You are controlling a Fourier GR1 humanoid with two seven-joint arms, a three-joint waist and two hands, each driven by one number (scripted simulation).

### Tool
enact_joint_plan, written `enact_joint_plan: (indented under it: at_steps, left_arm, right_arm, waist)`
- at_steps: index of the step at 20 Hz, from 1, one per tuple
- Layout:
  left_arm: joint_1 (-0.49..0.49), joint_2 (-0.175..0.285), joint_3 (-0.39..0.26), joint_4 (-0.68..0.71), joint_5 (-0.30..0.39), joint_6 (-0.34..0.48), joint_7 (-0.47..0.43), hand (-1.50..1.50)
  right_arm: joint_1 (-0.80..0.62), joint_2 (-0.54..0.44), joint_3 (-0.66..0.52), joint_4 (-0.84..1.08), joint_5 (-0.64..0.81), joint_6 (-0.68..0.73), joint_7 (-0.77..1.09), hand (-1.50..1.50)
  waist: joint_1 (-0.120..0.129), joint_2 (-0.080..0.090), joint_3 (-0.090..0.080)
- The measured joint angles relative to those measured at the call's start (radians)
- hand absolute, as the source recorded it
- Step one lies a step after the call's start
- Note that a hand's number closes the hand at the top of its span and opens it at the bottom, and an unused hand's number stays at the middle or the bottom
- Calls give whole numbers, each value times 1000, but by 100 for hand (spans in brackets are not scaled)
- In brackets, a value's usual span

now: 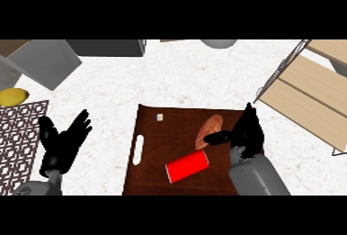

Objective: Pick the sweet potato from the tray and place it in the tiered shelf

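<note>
An orange-brown sweet potato (pixel 210 129) lies on the dark brown tray (pixel 156 142), toward its right side. My right hand (pixel 245 133) stands just right of it, fingers straight and pointing away, thumb reaching toward the potato's near end. The fingers are not curled round it. The tiered shelf (pixel 311 92), with pale wooden boards and a thin wire frame, stands at the far right. My left hand (pixel 62 140) rests open left of the tray, fingers up.
A red cup (pixel 187 166) lies on its side on the tray, near my right forearm. A yellow lemon (pixel 13 97) sits at the left edge above a patterned mat (pixel 17 137). Grey boxes (pixel 47 62) stand at the back left.
</note>
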Motion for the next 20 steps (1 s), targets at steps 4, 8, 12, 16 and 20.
enact_joint_plan:
  at_steps: [4,8,12,16,20]
  left_arm:
    - [-7,-4,8,3,-4,7,6,0]
    - [-7,-6,15,10,-5,-1,5,0]
    - [-1,-2,23,3,-3,-13,6,0]
    - [13,-7,19,-15,-14,-9,11,0]
    - [15,-16,24,-8,-21,-13,6,0]
  right_arm:
    - [-13,0,-6,54,4,-16,0,-150]
    - [-30,0,-6,99,12,-37,0,-150]
    - [-38,2,0,129,15,-72,-8,-150]
    - [-50,4,14,173,12,-117,-23,-150]
    - [-78,5,24,228,-13,-158,-37,150]
  waist:
    - [-1,0,0]
    - [-2,-1,-1]
    - [-2,-3,0]
    - [0,-4,0]
    - [0,-2,0]
